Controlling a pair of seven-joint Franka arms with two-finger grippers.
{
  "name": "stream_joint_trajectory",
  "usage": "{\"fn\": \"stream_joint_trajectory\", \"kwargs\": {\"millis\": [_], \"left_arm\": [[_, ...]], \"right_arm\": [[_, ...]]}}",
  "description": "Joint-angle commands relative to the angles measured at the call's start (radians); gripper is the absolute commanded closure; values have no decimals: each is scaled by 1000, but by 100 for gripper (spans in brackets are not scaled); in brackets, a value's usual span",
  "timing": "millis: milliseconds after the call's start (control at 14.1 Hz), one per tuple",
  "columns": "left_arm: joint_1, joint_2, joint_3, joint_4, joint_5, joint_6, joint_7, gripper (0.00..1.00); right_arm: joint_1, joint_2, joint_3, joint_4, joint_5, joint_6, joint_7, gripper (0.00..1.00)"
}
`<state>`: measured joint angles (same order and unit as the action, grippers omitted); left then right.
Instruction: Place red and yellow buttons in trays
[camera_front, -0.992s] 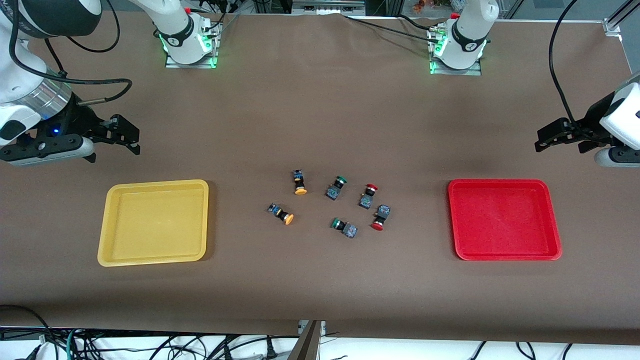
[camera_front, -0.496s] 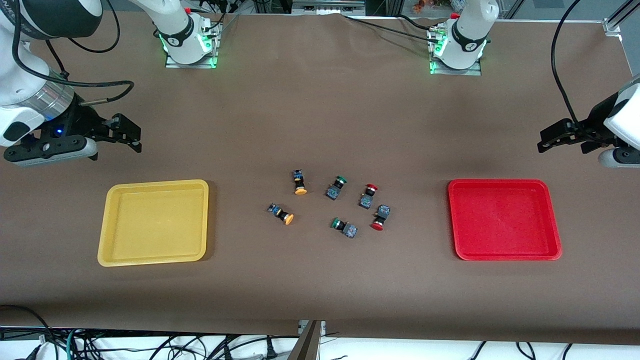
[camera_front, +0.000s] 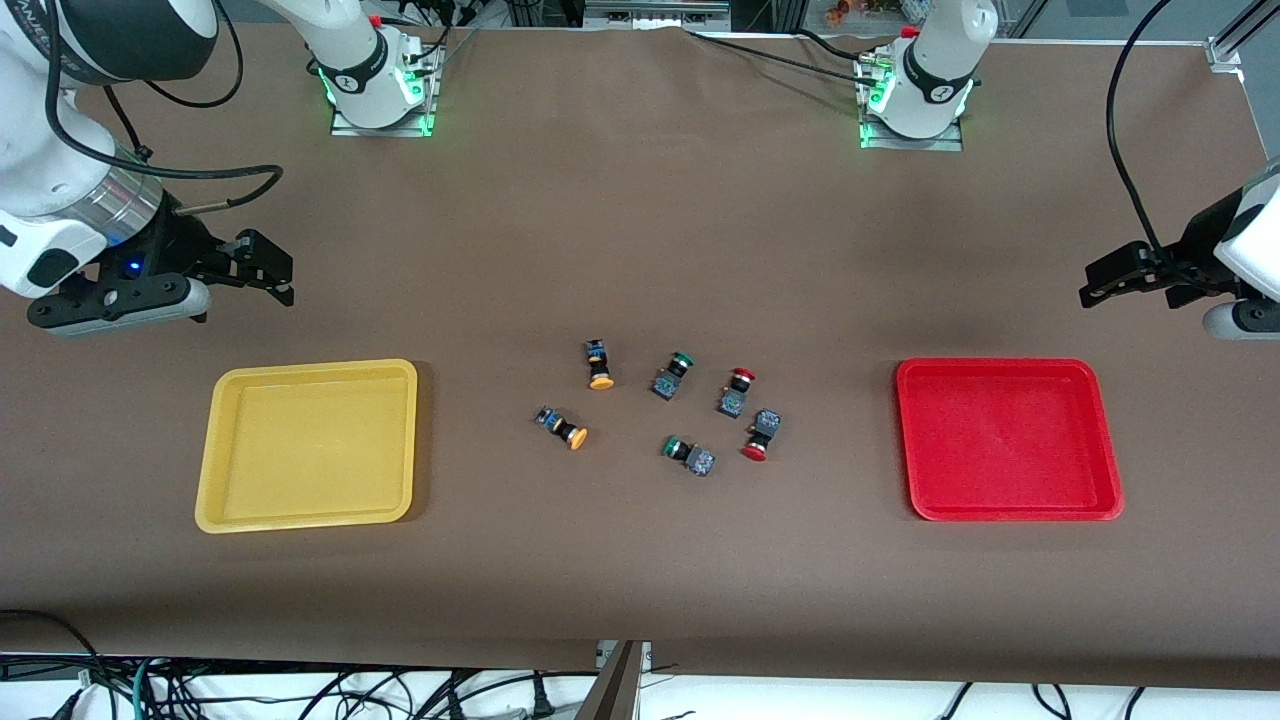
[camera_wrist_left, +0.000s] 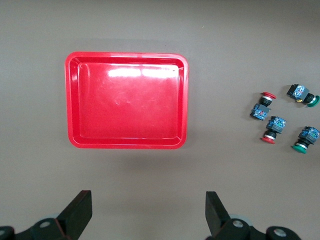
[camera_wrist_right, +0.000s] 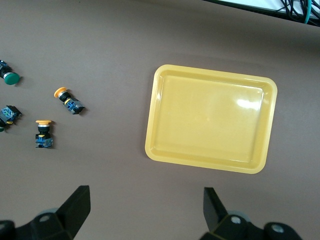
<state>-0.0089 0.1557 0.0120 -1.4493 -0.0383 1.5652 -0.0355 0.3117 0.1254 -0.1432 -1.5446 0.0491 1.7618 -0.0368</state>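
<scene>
Nothing has been sorted yet, by the look of it; both red buttons (camera_front: 745, 404) and both yellow buttons (camera_front: 582, 400) lie loose on the brown tabletop (camera_front: 640, 250) between the trays, mixed with two green-capped switches (camera_front: 680, 415) that should be left alone; the yellow tray (camera_front: 308, 520) toward the right arm's end and the red tray (camera_front: 1010, 512) toward the left arm's end hold nothing; the right gripper (camera_front: 262, 268) hangs over bare tabletop beside the yellow tray, jaws spread wide and empty; the left gripper (camera_front: 1118, 278) hangs over bare tabletop beside the red tray, jaws likewise wide and empty; this looks like the opening approach; next, each arm would need to travel in over the cluster, pick a cap of its tray's colour, and descend squarely on that small body.
</scene>
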Motion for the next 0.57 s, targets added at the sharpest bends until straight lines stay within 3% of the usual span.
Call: {"fn": "stream_joint_trajectory", "kwargs": {"millis": [0,213,496], "left_arm": [[6,44,-15,23,6,-13,12,0],[-11,90,-50,18,8,-10,11,0],[-75,161,-50,33,11,-2,-3,0]], "right_arm": [[0,7,7,3,40,-1,9,0],[0,85,10,7,28,8,-8,0],[38,105,14,1,23,7,5,0]]}}
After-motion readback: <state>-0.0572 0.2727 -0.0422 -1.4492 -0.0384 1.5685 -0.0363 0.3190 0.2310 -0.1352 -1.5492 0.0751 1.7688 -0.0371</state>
